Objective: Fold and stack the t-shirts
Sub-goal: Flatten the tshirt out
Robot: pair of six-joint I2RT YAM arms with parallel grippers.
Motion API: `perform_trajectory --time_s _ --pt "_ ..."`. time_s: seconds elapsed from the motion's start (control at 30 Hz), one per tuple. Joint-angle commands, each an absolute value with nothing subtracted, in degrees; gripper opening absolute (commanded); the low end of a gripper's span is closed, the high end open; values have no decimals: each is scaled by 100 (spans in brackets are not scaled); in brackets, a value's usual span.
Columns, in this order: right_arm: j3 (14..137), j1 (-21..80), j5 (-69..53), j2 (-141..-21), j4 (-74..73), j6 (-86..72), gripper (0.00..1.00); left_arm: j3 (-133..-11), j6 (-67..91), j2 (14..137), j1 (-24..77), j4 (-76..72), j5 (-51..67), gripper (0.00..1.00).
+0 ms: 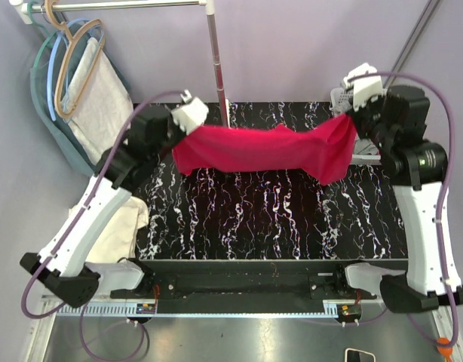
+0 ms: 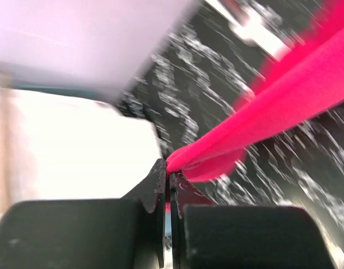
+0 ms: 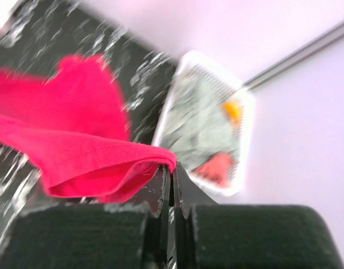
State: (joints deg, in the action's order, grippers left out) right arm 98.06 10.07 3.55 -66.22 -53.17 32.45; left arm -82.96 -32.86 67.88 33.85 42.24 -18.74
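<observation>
The red t-shirt (image 1: 269, 154) hangs stretched between the two arms, across the upper middle of the top view, over the black table (image 1: 269, 226). The left gripper (image 2: 167, 178) is pinched tight on one end. From its jaws the cloth runs up to the right of the frame. The right gripper (image 3: 171, 171) is pinched tight on the other end, and the shirt spills to the left. At the upper right, a white basket (image 3: 242, 120) holds what may be clothes, but it is blurry.

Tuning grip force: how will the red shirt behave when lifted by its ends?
Likely floppy: the red shirt sags between the left gripper and right gripper. Probably light: edge pinches alone hold it up. Could slip: little cloth is pinched.
</observation>
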Motion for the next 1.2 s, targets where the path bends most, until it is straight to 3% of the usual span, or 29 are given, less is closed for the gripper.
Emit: perform_trajectory --time_s 0.0,0.2,0.5,0.77,0.97,1.17 --pt "10798 984 1247 -7424 -4316 3181 0 -9586 -3428 7399 3007 3288 -2382 0" --pt "12223 993 1301 -7998 -4665 3313 0 -10828 -3515 7850 2830 3392 -2338 0" --pt "12990 984 853 -7498 -6246 3717 0 -9336 -3920 6173 3225 3656 -2250 0" --pt "13640 984 975 -7111 -7259 4157 0 -9158 -3867 5336 3173 3841 -2259 0" --pt "13474 984 1441 -7005 -6884 4421 0 -9018 -3902 5510 3138 3578 -2416 0" --pt "12605 984 1757 -7198 -5655 4728 0 -8727 -4359 6106 2779 2243 -2681 0"
